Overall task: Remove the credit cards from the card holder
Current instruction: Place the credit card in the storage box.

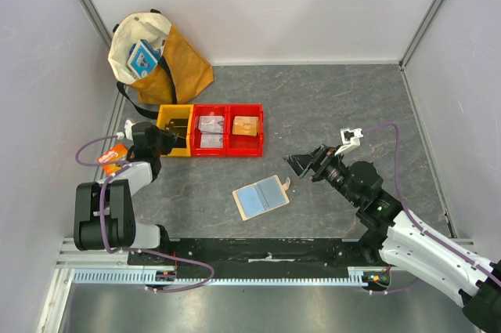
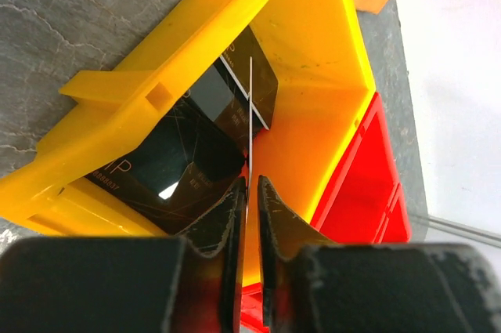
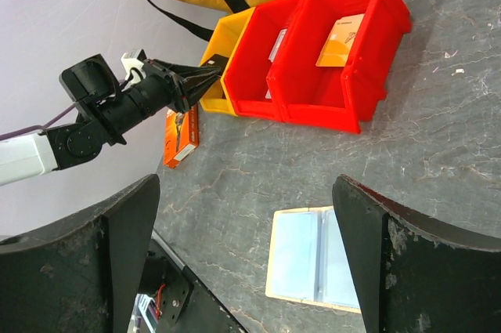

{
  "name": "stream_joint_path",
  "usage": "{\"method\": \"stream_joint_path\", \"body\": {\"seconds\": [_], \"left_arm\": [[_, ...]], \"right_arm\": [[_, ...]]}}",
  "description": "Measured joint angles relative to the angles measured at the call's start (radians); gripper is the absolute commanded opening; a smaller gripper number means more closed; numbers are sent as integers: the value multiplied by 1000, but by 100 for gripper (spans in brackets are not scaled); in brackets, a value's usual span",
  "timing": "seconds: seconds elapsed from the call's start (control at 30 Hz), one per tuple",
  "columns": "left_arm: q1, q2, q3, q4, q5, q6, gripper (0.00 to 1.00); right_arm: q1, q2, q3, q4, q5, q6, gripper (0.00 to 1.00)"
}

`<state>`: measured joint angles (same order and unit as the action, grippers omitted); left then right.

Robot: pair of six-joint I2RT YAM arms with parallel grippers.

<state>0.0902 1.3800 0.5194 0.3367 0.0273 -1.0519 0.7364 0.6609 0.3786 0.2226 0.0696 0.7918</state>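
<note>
The card holder lies open on the table, beige with pale blue sleeves facing up; it also shows in the right wrist view. My left gripper reaches into the yellow bin. In the left wrist view it is shut on a thin credit card seen edge-on, its colour hidden. My right gripper is open and empty, above and to the right of the holder; in its own view the jaws stand wide apart over the holder.
Dark cards lie in the yellow bin. Two red bins stand beside it, one with pale cards, one with a tan block. An orange package lies at the left. A tan bag stands at the back left.
</note>
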Motion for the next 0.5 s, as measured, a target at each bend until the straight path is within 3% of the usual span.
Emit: {"method": "stream_joint_path", "body": {"seconds": [0.17,0.3,0.5], "left_arm": [[0,-2,17,-64,9,3,48],[0,-39,37,-144,9,21,61],[0,-161,80,-259,9,71,65]], "right_arm": [[-1,1,0,-1,-8,0,98],[-1,3,7,-21,-9,-8,98],[-1,69,85,-94,-6,-56,98]]}}
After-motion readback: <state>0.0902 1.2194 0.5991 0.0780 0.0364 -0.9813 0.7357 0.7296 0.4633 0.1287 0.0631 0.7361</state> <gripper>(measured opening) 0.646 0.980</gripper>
